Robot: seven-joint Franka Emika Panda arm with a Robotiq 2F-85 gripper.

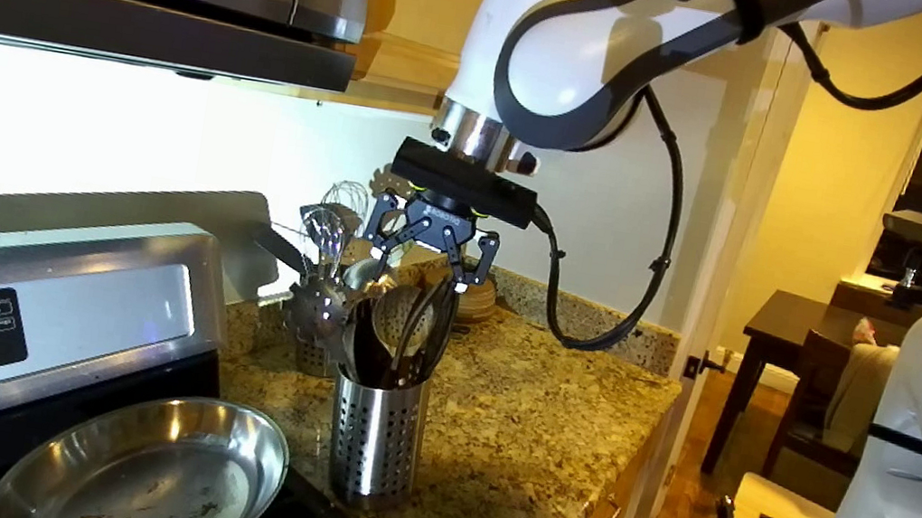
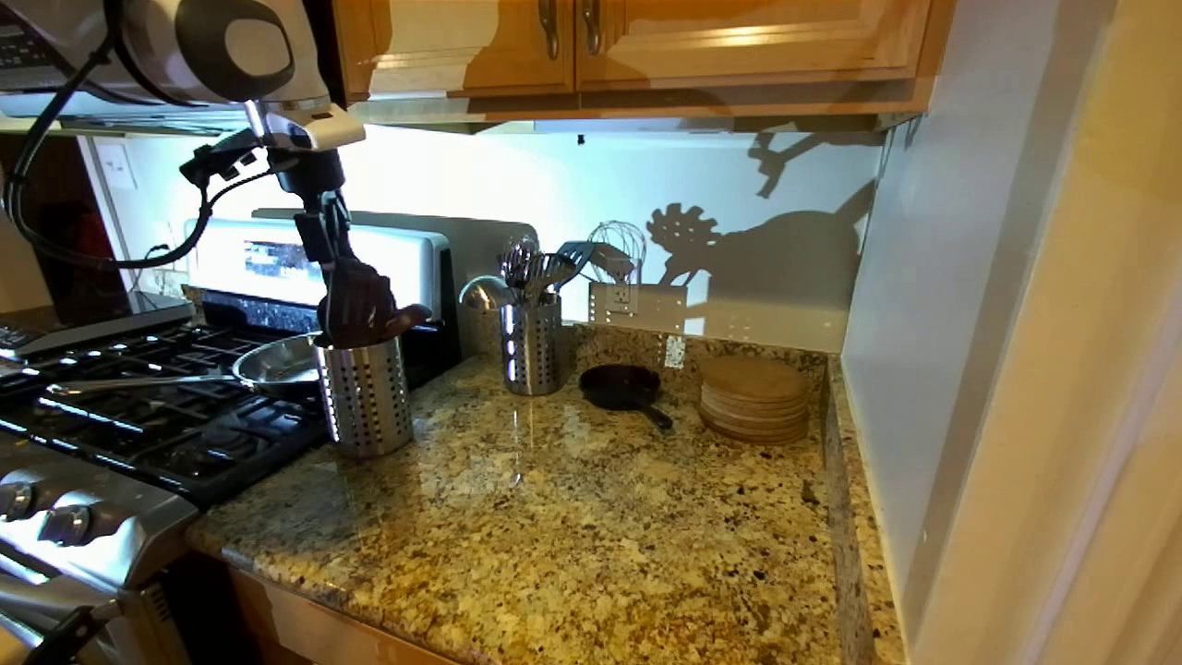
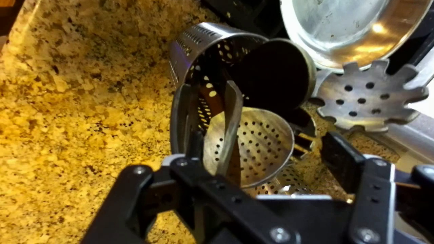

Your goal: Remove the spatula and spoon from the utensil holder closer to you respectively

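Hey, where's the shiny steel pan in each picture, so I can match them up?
In an exterior view: steel pan at lower left, left of the utensil holder.
In an exterior view: steel pan at left, mid-height, partly behind the utensil holder.
In the wrist view: steel pan at upper right, right of the utensil holder.
Shared landmark: that utensil holder, the one nearest the steel pan each time.

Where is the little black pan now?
In an exterior view, the little black pan sits on the counter, between the far utensil holder on its left and a stack of round discs on its right.
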